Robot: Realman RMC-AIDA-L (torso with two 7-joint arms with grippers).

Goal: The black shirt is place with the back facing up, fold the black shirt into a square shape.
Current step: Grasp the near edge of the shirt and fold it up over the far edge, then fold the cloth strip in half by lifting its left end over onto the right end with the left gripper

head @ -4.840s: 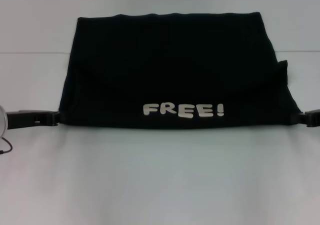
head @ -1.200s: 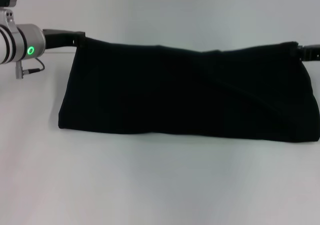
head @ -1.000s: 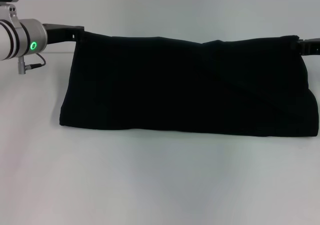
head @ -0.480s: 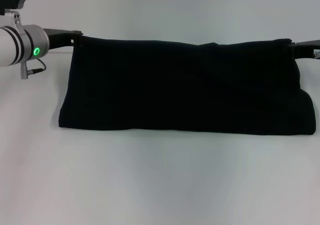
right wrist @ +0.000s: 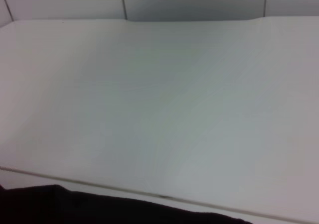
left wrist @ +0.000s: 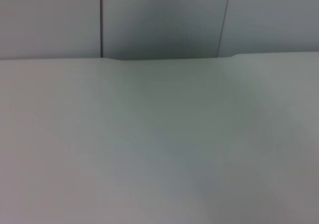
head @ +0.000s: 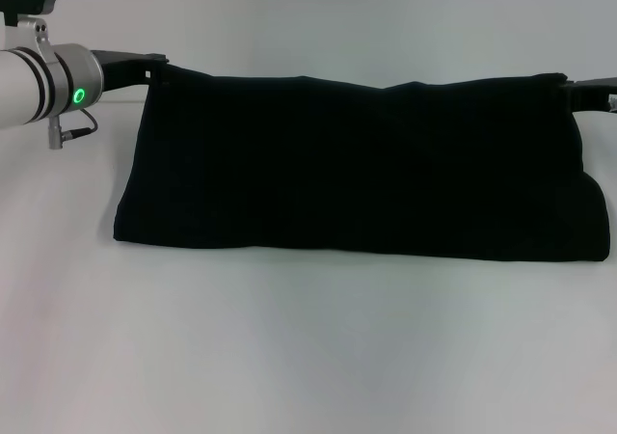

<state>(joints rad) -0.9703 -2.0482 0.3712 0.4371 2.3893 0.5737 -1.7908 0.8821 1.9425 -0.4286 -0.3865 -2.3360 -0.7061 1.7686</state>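
Note:
The black shirt (head: 366,164) lies across the white table (head: 308,357) as a wide folded band, plain black side up, with its fold along the near edge. My left gripper (head: 157,70) is shut on the shirt's far left corner. My right gripper (head: 567,89) is shut on the far right corner. The far edge runs almost straight between them, with a small bump right of the middle. A strip of the black fabric (right wrist: 99,211) shows in the right wrist view. The left wrist view shows only the table and the wall.
The silver left arm with a green light (head: 43,82) reaches in from the left. A panelled wall (left wrist: 159,20) stands behind the table's far edge. White table surface lies in front of the shirt.
Both grippers have carried the shirt's near edge with the "FREE!" print over to the far side, hiding the print. In the last second the far edge has hardly changed and the left arm has shifted slightly right.

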